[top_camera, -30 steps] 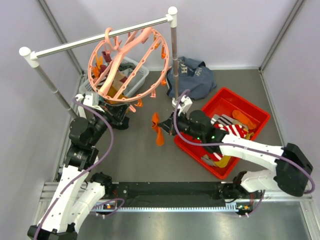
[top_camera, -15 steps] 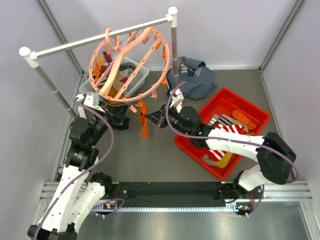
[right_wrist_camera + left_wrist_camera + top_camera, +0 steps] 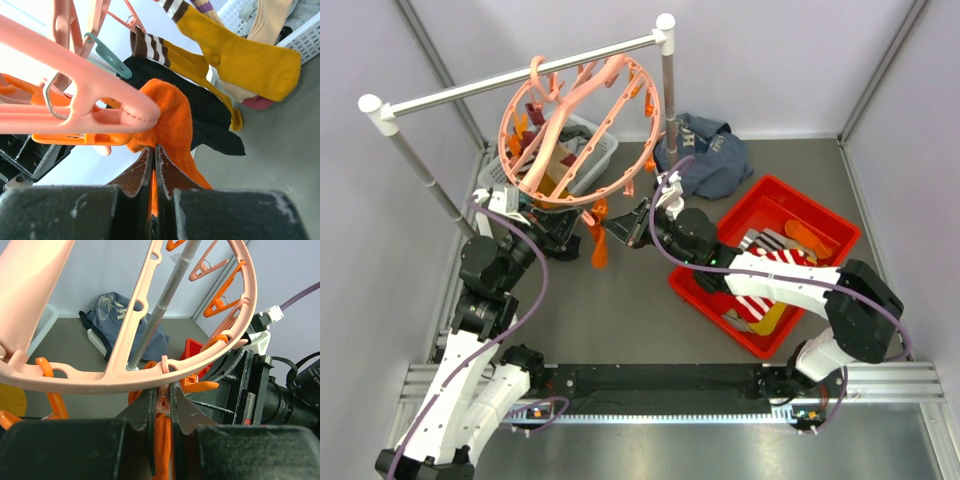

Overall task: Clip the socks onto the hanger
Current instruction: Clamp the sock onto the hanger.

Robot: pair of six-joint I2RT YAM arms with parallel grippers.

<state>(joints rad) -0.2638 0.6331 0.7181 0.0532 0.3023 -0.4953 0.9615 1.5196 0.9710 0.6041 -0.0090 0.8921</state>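
top view / right claw (image 3: 618, 232): clenched on an orange sock (image 3: 598, 245), held just under the low rim of the hanger (image 3: 557, 125)
top view / left claw (image 3: 570, 218): under the same low rim, next to the sock; grip not readable from here
top view / hanger: round pink ring, tilted, hooked on the rail stand (image 3: 520, 78)
top view / other socks: a few clipped inside the ring; red-and-white striped sock (image 3: 770, 262) and others lie in the red bin (image 3: 815, 205) at right
top view / rest: navy garment (image 3: 715, 155) on the table (image 3: 620, 310) behind the bin; white basket (image 3: 605, 148) behind the ring
left wrist / left claw (image 3: 161, 407): clamped on a pink clip peg (image 3: 162, 440) hanging from the ring's rim
left wrist / hanger (image 3: 125, 382): rim arcs across just above the fingertips; more pegs along its far side
left wrist / right claw: black body close at right, facing the pinched peg
right wrist / right claw (image 3: 155, 170): jaws pressed together on the sock's upper part
right wrist / orange sock (image 3: 170, 115): upper end stands up from the jaws; the tip of a pink peg (image 3: 100, 110) lies over its top edge; cannot tell if the peg grips it
right wrist / behind: yellow sock (image 3: 240, 60) and dark sock (image 3: 210, 120) hang from the hanger; basket at top right
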